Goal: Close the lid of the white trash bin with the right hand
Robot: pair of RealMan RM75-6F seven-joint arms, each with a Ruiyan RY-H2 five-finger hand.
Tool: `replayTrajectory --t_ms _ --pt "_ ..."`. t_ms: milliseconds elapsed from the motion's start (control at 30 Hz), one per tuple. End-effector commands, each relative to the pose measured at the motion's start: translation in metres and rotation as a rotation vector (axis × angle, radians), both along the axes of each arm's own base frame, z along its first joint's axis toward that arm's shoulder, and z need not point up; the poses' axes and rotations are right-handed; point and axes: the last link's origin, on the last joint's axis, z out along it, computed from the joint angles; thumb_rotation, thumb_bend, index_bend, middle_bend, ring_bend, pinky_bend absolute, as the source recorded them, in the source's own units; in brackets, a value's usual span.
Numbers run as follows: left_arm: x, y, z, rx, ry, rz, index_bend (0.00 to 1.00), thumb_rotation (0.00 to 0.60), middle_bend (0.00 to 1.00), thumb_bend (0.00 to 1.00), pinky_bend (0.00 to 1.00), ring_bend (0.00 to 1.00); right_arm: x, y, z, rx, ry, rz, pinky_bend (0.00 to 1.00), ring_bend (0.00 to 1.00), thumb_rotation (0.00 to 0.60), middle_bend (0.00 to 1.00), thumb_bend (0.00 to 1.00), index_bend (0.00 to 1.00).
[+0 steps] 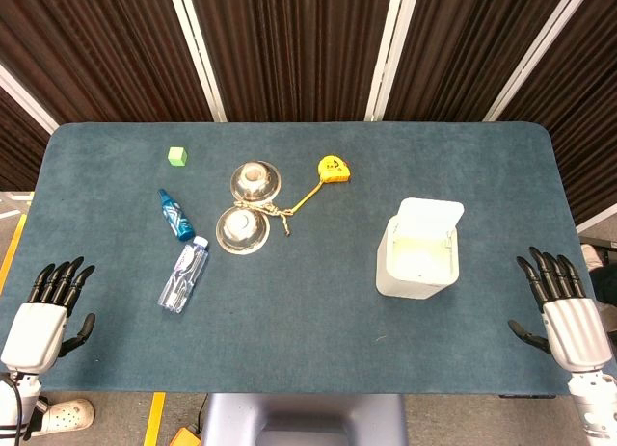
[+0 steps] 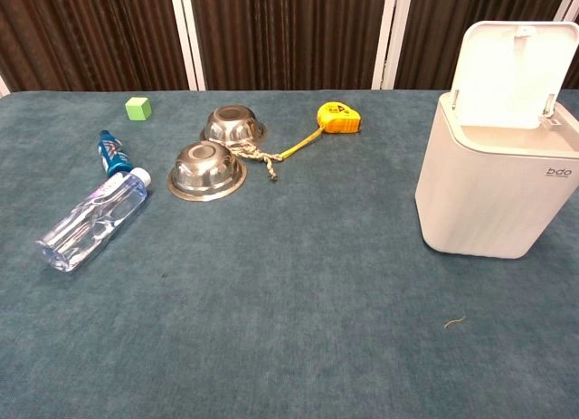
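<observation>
Head view. Bench point(image 1: 318, 330), blue-green cloth cover, dark slatted wall behind. White trash bin point(image 1: 417, 257) stands upright toward the right edge, about midway between the near and far edges; its lid point(image 1: 430, 215) is raised, tipped back toward the far edge, and the pale inside shows. Right hand point(image 1: 562, 311) lies at the near right corner, palm down, fingers point(image 1: 546, 273) released and spread, grasping nothing, well apart from the bin. Left hand point(image 1: 50, 309) lies at the near left corner, likewise released and holding nothing. Left half of the bench: green cube point(image 1: 176, 156) near the far edge; small blue bottle point(image 1: 175, 215) and clear plastic bottle point(image 1: 183, 275), both on their sides; two steel bowls point(image 1: 249, 206), one just behind the other; yellow tape measure point(image 1: 334, 169) with its tape drawn out toward the bowls, ending at what looks like a knotted bit of cord, though the detail is too small to be sure.

Chest view. Neither hand shows. Bin point(image 2: 496, 184) at the right edge, lid point(image 2: 514, 71) standing open behind the mouth, a small dark logo on the front wall. Cube point(image 2: 137, 109), blue bottle point(image 2: 112, 153), clear bottle point(image 2: 93, 219), bowls point(image 2: 220, 152) and tape measure point(image 2: 341, 118) lie along the left and middle.
</observation>
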Motion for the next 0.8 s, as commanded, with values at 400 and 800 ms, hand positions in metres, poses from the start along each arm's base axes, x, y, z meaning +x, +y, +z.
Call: replayTrajectory --t_ms 400,800 --pt "-0.001 0.004 -0.001 -0.010 -0.018 0.009 0.06 0.600 0.00 0.45 0.00 0.00 -0.003 -0.033 0.007 0.021 -0.169 -0.009 0.61 0.31 0.600 0.30 0.26 0.00" --pt "-0.004 0.006 -0.002 -0.003 0.002 0.025 0.06 0.600 0.00 0.45 0.01 0.00 0.028 -0.139 0.067 0.364 -0.323 -0.165 1.00 1.00 0.550 1.00 0.81 0.05"
